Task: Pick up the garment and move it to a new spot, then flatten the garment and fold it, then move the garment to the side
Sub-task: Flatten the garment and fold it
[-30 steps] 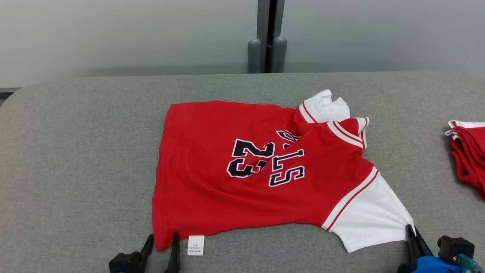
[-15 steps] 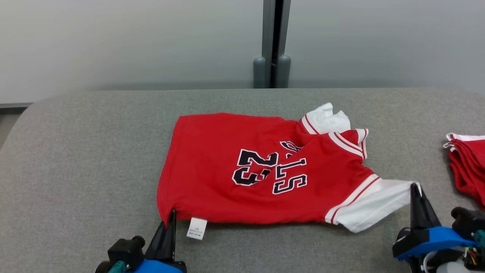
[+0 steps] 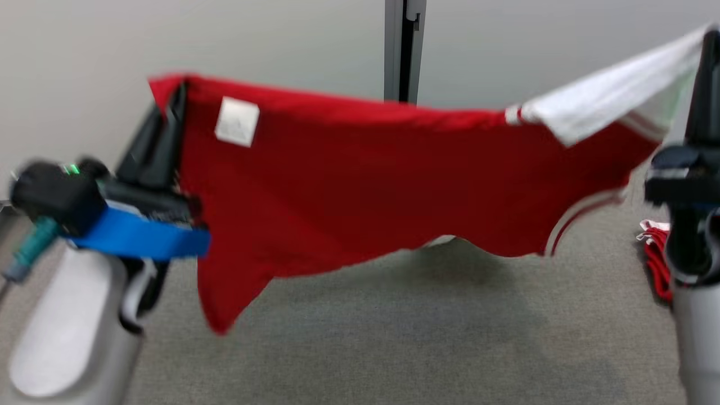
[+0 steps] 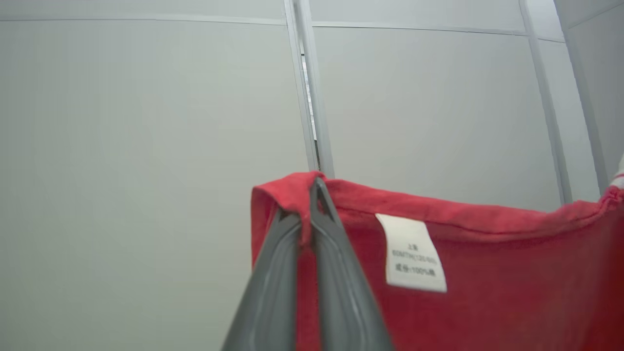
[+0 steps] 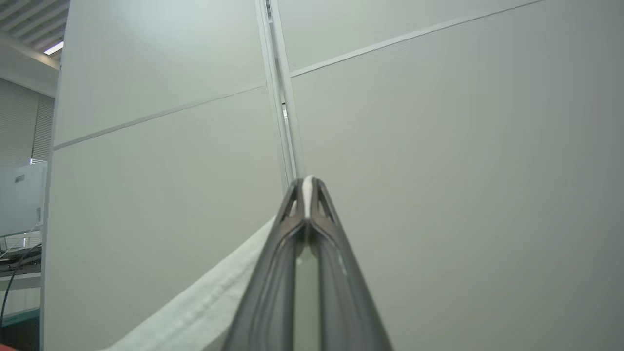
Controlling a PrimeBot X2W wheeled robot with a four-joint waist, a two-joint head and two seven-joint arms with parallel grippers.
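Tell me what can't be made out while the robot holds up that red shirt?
- Head view: motion blur smears the shirt; its far side faces away.
- Left wrist view: the text on the label is a bit blurred, so not every character is clear.
- Head view: the red pile is mostly hidden behind the right arm.
- Right wrist view: the bottom edge cuts off the white sleeve in the right hand.
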